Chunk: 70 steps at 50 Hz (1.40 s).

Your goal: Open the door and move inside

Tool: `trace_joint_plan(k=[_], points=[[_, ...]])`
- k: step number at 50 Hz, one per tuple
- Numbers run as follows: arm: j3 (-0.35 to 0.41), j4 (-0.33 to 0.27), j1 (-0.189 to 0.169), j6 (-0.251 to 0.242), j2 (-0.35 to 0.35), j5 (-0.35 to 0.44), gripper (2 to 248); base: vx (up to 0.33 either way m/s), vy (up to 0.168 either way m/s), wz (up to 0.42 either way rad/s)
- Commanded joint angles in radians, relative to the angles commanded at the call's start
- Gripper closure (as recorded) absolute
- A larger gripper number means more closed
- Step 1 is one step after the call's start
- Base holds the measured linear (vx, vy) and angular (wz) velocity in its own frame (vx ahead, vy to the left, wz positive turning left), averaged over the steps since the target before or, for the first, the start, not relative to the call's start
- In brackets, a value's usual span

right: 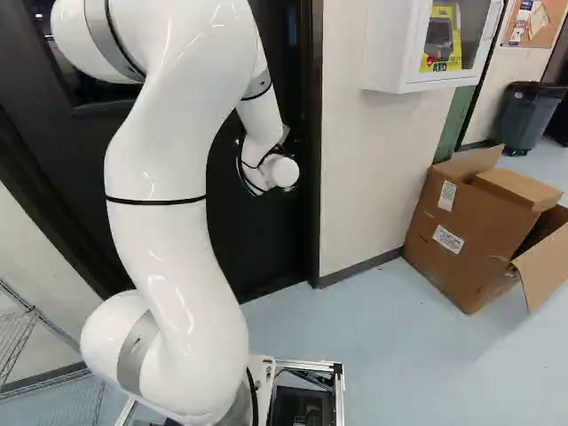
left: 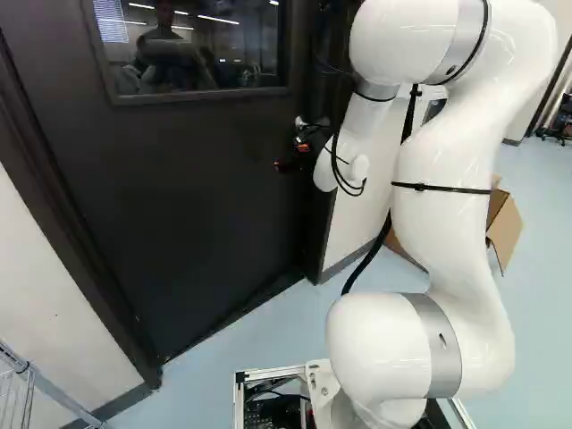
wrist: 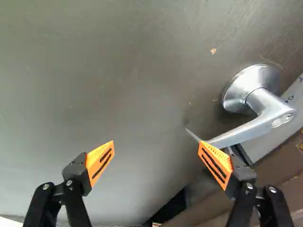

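Door (wrist: 118, 71) stands ahead of the wide-open jaws, which hold nothing; its lever (wrist: 251, 130) lies to one side of them, contact unclear. Likely heavy, with a smooth, sprung lever best gripped near its free end.

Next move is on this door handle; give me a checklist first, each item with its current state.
1. Gripper open: ok, fingers wide apart.
2. Handle between fingers: not ok, its lever ends at one fingertip.
3. Fingertip free of lever: cannot tell, they overlap in the wrist view.
4. Door open: not ok, it fills the doorway.
5. Latch released: cannot tell.
6. Cardboard box clear of the door: ok, off to one side.
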Motion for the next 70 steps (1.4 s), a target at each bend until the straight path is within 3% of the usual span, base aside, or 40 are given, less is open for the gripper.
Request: trace_joint_plan(k=[70], points=[[-0.353,0.0,0.159,0.0,-0.262,0.0,3,-0.001,-0.001,-0.001]])
